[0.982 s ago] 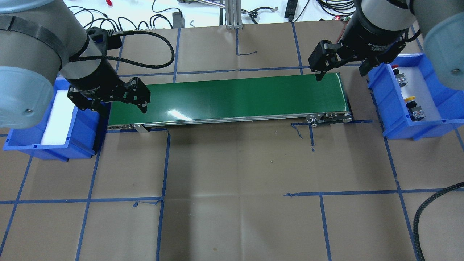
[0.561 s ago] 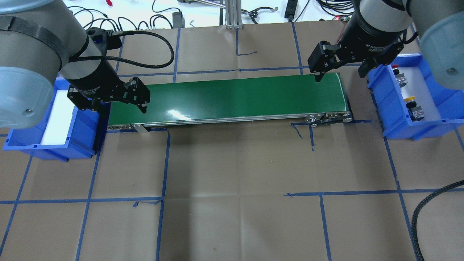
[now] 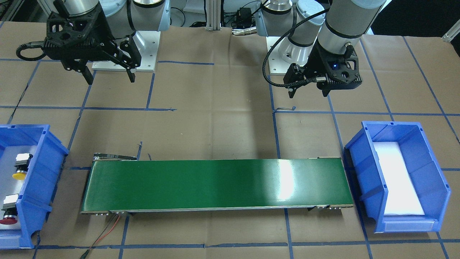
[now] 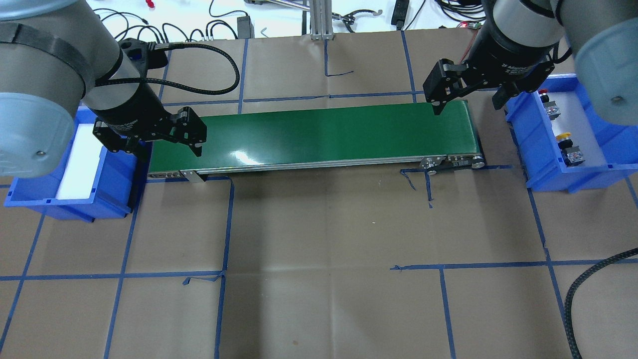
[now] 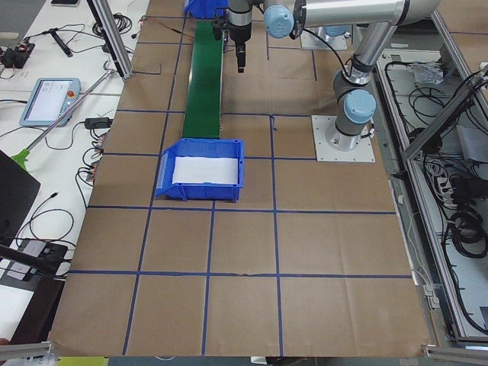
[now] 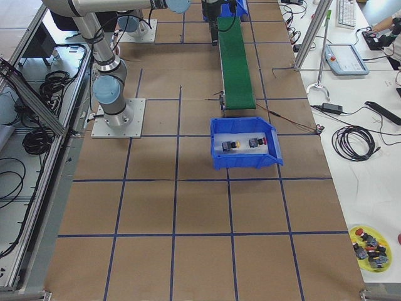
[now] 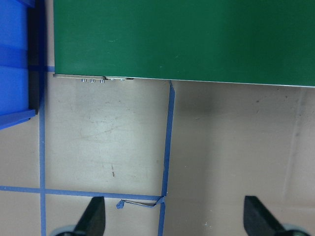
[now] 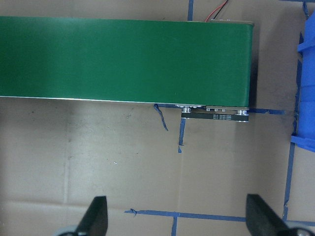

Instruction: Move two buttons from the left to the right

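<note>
Tabletop (image 4: 324, 224): brown paper, blue tape grid (image 4: 498, 266). Beside it, white bench with cables and pendant (image 5: 49, 99). One green belt (image 4: 324, 132) across middle. Two blue bins: left bin (image 4: 114, 174) with white liner; right bin (image 4: 528, 144) holds both buttons. Two buttons: red button (image 4: 544, 92), yellow button (image 4: 563, 135), apart. Two arms, both raised: left jaws wide, near belt's left end; right jaws wide, near belt's right end.
</note>
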You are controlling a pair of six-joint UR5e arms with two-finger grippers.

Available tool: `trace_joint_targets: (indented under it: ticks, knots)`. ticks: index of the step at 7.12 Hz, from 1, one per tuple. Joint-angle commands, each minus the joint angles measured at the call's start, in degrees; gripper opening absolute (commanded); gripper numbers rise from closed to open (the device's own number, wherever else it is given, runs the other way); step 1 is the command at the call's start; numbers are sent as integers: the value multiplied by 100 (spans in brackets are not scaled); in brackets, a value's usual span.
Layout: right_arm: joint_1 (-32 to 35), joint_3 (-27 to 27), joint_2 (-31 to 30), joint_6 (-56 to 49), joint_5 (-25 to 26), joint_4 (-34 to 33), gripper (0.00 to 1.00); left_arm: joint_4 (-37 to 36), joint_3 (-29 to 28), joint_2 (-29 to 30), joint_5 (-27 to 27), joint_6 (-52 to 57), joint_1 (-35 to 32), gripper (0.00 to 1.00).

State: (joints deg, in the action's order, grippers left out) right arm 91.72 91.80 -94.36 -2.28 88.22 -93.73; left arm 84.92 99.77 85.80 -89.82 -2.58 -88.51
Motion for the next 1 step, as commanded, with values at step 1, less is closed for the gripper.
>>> trace_joint_targets:
  ticks: [1]
  knots:
    - [3, 4, 5, 0, 3, 3, 100, 7, 8, -2, 0, 3, 0, 100]
